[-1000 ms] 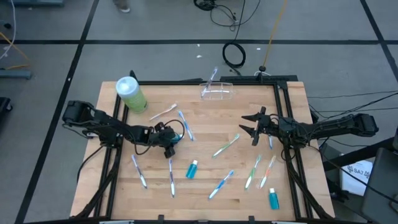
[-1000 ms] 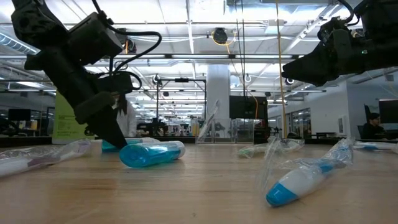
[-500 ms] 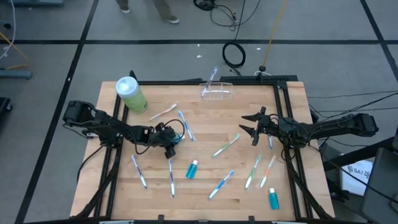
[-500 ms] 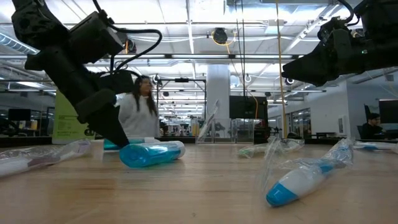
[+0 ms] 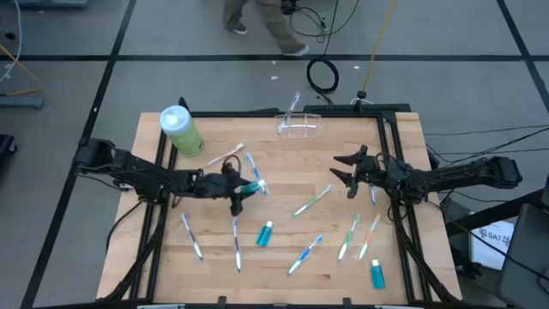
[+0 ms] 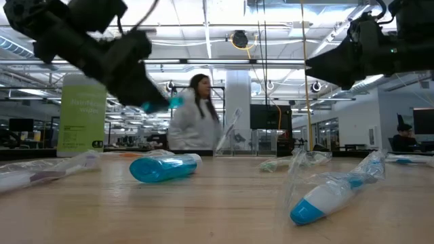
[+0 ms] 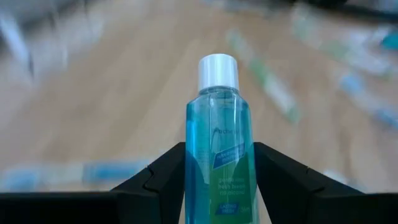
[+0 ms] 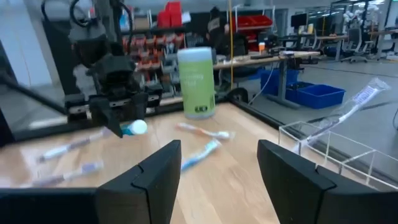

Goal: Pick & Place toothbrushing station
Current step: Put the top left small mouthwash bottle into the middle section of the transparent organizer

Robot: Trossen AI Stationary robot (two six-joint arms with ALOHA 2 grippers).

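Teal tube [image 7: 217,155], gripped by left claw [image 5: 243,190], now lifted off the table [image 5: 283,176].

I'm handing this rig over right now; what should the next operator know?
Left end effector: shut on a teal tube, lifted off the table.
Right end effector: open, empty, hovering at the table's right side.
Clear rack: upright at the far edge, one toothbrush in it.
Left: two tubes and the loose toothbrushes on the table.
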